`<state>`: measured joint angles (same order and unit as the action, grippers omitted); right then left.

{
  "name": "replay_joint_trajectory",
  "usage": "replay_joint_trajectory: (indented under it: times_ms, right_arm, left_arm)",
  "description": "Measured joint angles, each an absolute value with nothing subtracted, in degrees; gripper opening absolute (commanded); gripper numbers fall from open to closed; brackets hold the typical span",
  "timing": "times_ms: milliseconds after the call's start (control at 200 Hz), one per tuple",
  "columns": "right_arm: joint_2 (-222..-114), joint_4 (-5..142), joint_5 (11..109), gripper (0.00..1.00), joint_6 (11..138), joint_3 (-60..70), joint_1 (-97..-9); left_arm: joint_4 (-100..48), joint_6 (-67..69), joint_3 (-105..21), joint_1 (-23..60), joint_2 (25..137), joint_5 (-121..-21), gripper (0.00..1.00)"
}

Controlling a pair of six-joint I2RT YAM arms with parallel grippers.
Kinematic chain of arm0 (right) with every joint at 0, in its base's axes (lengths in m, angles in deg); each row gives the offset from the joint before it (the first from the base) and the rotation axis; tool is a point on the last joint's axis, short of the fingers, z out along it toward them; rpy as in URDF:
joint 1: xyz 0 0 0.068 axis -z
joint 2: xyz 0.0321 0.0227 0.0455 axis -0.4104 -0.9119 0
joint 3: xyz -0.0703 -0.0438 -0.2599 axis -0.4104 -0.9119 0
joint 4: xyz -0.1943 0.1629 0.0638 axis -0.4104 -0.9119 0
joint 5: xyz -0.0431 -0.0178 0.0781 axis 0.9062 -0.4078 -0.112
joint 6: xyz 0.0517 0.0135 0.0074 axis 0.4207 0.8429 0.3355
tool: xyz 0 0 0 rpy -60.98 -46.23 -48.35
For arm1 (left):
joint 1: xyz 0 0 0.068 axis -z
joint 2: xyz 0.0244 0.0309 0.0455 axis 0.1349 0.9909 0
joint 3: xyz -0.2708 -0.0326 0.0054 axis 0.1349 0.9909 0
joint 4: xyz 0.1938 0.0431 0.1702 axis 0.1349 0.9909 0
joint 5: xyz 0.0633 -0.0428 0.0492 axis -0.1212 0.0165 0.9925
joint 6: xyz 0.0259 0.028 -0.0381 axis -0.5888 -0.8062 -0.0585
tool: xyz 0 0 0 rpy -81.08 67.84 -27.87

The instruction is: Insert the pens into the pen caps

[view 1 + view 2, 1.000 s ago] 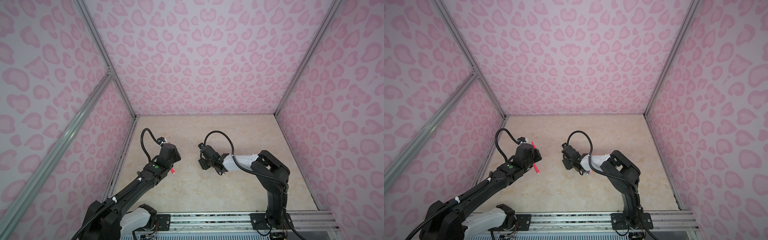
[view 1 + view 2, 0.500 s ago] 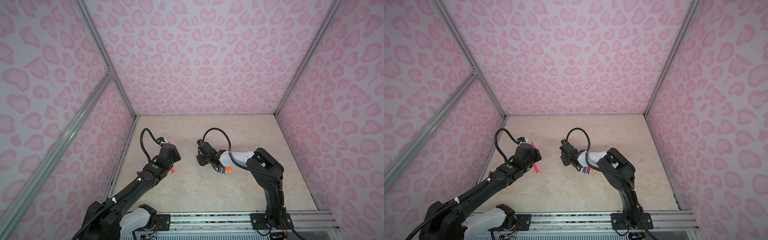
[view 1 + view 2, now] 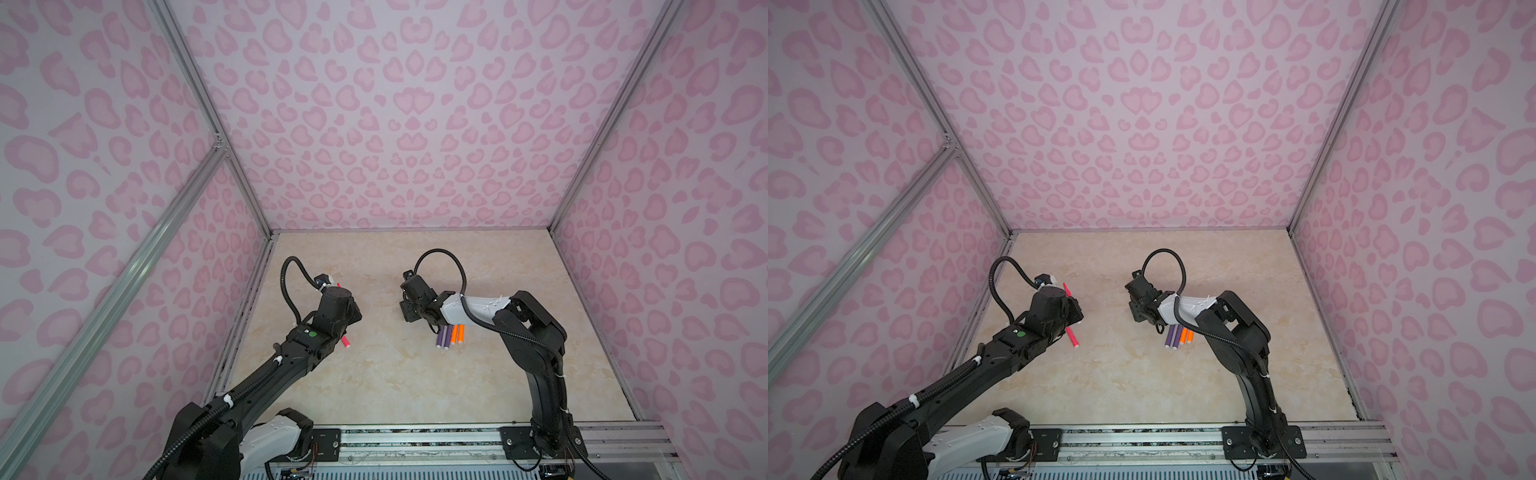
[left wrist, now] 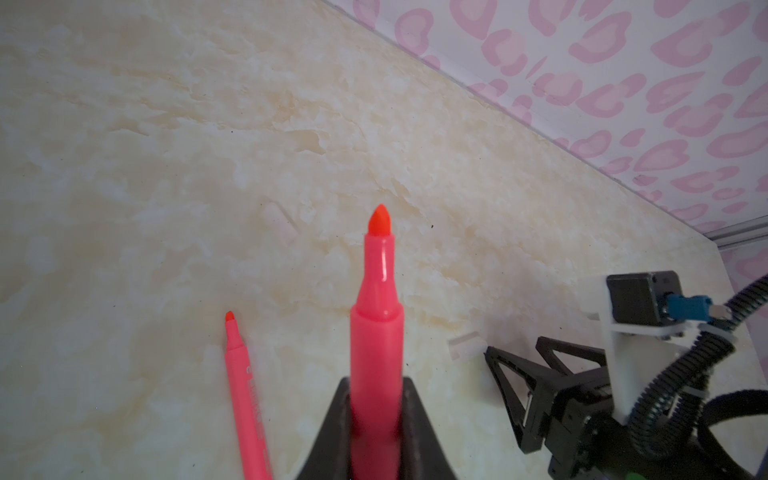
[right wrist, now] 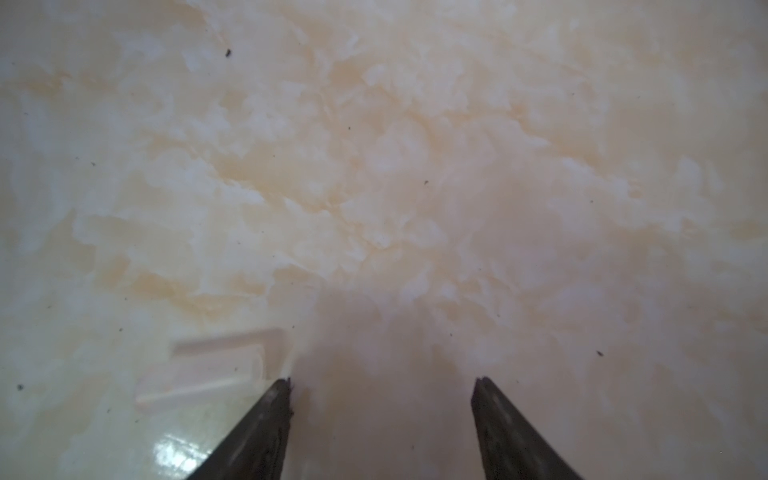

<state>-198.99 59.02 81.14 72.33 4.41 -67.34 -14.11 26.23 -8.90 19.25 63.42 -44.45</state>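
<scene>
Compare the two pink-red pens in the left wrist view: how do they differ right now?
The held pink-red pen is clamped in the shut left gripper, raised off the table. The loose pink-red pen lies flat on it, ungripped. The held pink-red pen sticks tip-first out past the gripper, while the loose pink-red pen rests beside it, not touching. Shared: same colour, and both tips bare, with no cap on either.

Open floor (image 5: 374,166) before right claw (image 5: 382,380); probably caps (image 5: 208,370) beside it.
</scene>
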Motion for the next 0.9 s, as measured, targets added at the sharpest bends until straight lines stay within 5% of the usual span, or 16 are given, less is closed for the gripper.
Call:
replay_joint_trajectory:
  times_ms: [905]
  right_arm:
    - [-209.88,48.09,78.38,0.71,71.68,24.93,-70.73]
  left_arm:
    - [-14.11,26.23,-8.9,19.1,63.0,-44.52,0.03]
